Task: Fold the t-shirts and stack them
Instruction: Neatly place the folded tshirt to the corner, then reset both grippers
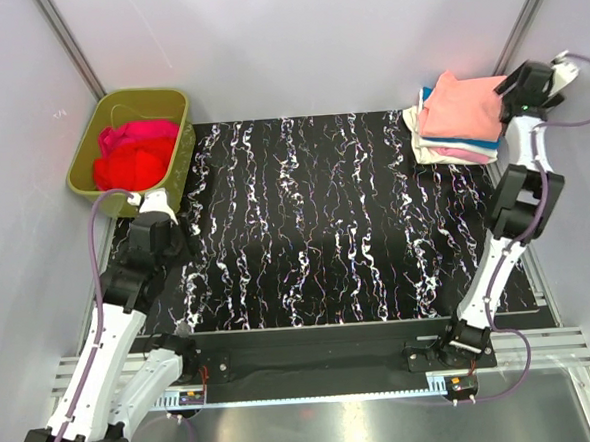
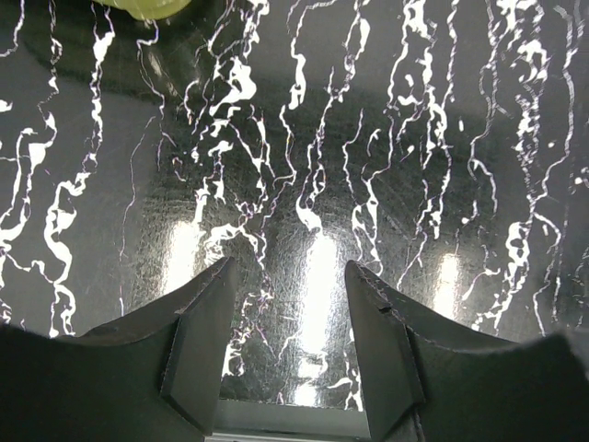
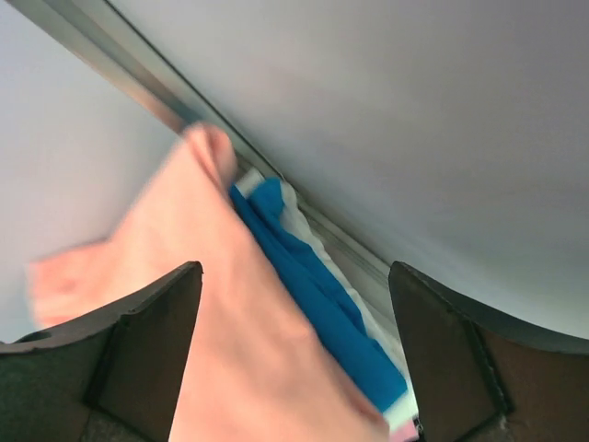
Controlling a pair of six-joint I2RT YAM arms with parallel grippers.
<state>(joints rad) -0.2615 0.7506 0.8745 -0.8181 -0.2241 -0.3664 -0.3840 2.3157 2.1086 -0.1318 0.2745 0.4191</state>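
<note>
Folded t-shirts are stacked at the back right corner: a salmon-pink one (image 1: 460,108) on top, then bright blue (image 1: 486,144), cream (image 1: 423,143) and pink layers. My right gripper (image 1: 511,95) hovers at the stack's right edge. In the right wrist view it (image 3: 294,276) is open wide over the salmon-pink shirt (image 3: 212,304) and the blue shirt (image 3: 317,285), gripping nothing. Red (image 1: 131,166) and magenta (image 1: 144,130) t-shirts lie crumpled in the tub. My left gripper (image 1: 161,234) is well above the mat beside the tub, open and empty (image 2: 292,267).
The olive-green tub (image 1: 176,163) stands at the back left corner, on the black marbled mat (image 1: 315,220). Grey walls close in at the back and both sides, with the right wall close behind the stack (image 3: 414,138). The mat's near edge shows under the left gripper.
</note>
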